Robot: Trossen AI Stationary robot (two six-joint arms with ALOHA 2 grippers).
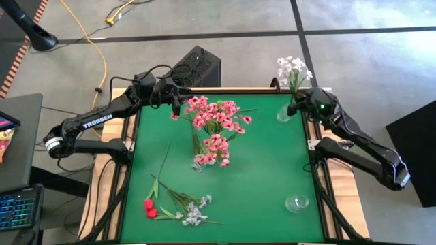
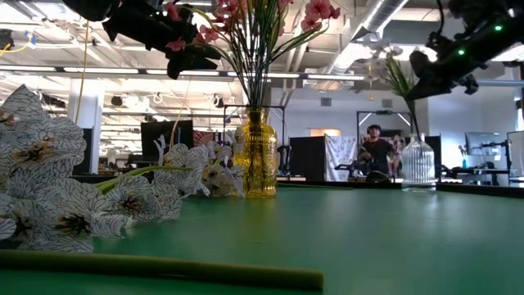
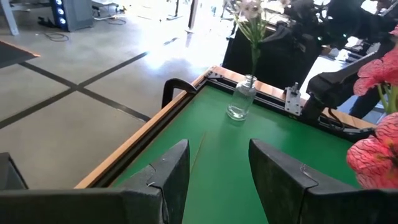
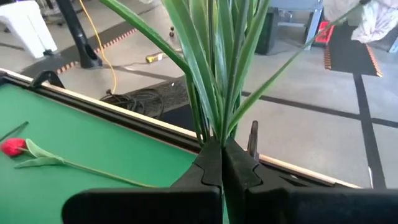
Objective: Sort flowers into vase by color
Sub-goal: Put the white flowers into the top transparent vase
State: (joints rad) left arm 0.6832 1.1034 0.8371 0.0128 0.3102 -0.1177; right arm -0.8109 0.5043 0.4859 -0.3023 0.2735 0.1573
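"TROSSEN" on left arm point(image 1: 95, 122) (white letters)

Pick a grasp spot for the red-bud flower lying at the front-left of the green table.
Grip the red-bud flower mid-stem, on the bare thin green stem above the leaves, coming straight down from above. It lies flat on the green table, and the buds sit close to the white-grey spray.

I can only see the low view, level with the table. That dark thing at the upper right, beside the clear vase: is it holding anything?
Observer: Yes. The right wrist view shows the right end effector shut on green stems of the white flowers.
Operator: And the arm by the pink blossoms?
Observer: The left end effector is open and empty.
Operator: Is anything left to sort?
Observer: From above, red buds lie loose on the table.
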